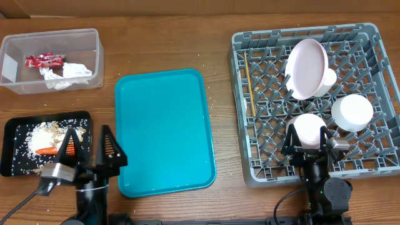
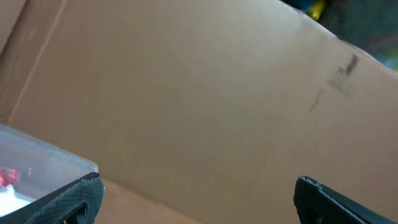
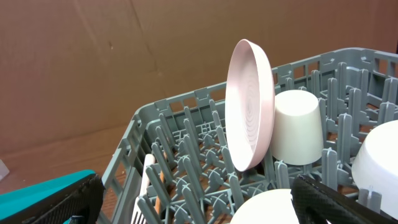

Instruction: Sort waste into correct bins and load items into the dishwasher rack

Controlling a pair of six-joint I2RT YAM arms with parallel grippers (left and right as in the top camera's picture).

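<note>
The grey dishwasher rack (image 1: 240, 112) holds a pale pink plate (image 1: 306, 67) on edge, a white cup (image 1: 328, 78) and two white bowls (image 1: 352, 111) (image 1: 307, 125). Chopsticks (image 1: 248, 81) lie along its left side, beside a white fork (image 3: 146, 186). A clear tub (image 1: 15, 44) contains a red wrapper (image 1: 44, 60) and a crumpled napkin (image 1: 67, 74). In the black tray (image 1: 12, 140) lie rice, scraps (image 1: 44, 132) and a carrot piece (image 1: 45, 150). My left gripper (image 1: 89, 140) is open near that tray. My right gripper (image 1: 307, 134) is open over the near bowl (image 3: 267, 208), holding nothing.
A teal tray (image 1: 164, 128) lies between the bins and the rack. A brown cardboard wall (image 2: 199, 93) stands behind the table. The left wrist view shows the tub's corner (image 2: 37, 168) and the wall. Rack pegs (image 3: 186, 149) stand upright around the dishes.
</note>
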